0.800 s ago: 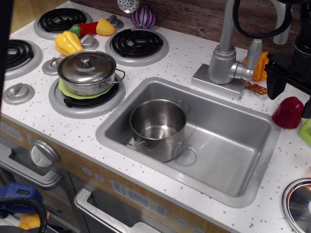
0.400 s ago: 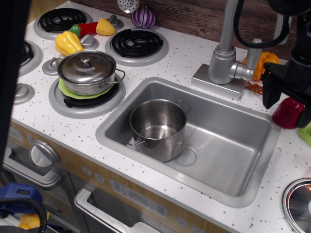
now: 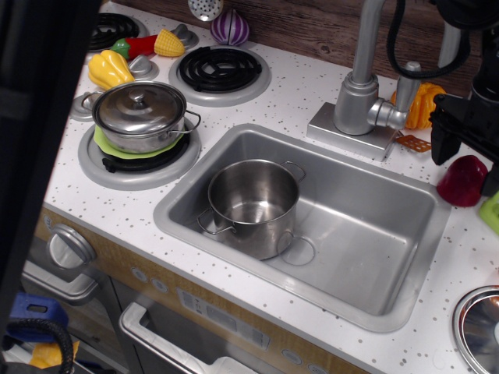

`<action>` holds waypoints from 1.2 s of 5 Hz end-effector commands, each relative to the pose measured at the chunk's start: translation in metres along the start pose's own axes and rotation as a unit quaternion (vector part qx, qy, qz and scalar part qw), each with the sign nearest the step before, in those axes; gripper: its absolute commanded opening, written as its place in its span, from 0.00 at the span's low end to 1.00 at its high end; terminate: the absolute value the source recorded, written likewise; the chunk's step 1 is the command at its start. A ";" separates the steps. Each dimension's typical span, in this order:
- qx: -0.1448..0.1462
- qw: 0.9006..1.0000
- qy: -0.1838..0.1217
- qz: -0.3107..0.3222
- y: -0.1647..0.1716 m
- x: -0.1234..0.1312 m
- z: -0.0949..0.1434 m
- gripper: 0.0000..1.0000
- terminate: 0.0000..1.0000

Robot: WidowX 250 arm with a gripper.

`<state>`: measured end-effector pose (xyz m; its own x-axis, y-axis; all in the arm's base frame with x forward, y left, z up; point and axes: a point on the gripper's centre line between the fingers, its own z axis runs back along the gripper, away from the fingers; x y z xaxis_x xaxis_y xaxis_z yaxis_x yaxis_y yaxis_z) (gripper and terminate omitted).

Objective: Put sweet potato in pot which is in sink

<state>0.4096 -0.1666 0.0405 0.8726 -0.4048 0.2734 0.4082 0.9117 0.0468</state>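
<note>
The sweet potato point(image 3: 461, 180), a dark red rounded lump, sits on the white speckled countertop point(image 3: 312, 86) at the right edge of the frame, just beyond the right rim of the sink point(image 3: 366, 234). The black gripper point(image 3: 470, 152) hangs directly over it at the upper right, with one dark finger point(image 3: 444, 140) showing to the left of the lump and another part at the frame's right edge; the jaws look spread to either side of the sweet potato, not closed on it.

In the centre of the frame the grey sink holds the pot point(image 3: 253, 204), which stands upright in the basin's left half with its mouth open and nothing inside. The pot and the sweet potato are well apart, with the bare right half of the basin between them.

Behind the sink, at upper centre, rises a silver faucet point(image 3: 360, 86) on a square base. An orange ribbed toy point(image 3: 421, 105) lies just right of the faucet, behind the gripper.

To the left, a lidded steel pot point(image 3: 143, 115) rests on a green mat over a burner. Farther up left lie a yellow toy pepper point(image 3: 109, 68) and a toy corn cob point(image 3: 168, 44), and a purple striped onion point(image 3: 230, 28) stands at the top edge by the wooden back wall. A wide dark out-of-focus shape point(image 3: 35, 140) covers the frame's left side.
</note>
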 end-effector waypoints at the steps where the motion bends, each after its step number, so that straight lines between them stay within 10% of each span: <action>1: 0.003 0.999 -0.033 -0.005 0.010 0.017 0.010 1.00 0.00; 5: -0.013 0.997 -0.077 0.005 0.009 0.012 -0.019 1.00 0.00; 6: -0.005 0.998 -0.064 0.002 0.009 0.015 -0.011 0.00 0.00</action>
<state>0.4195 -0.1612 0.0171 0.8656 -0.3983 0.3036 0.4061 0.9130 0.0401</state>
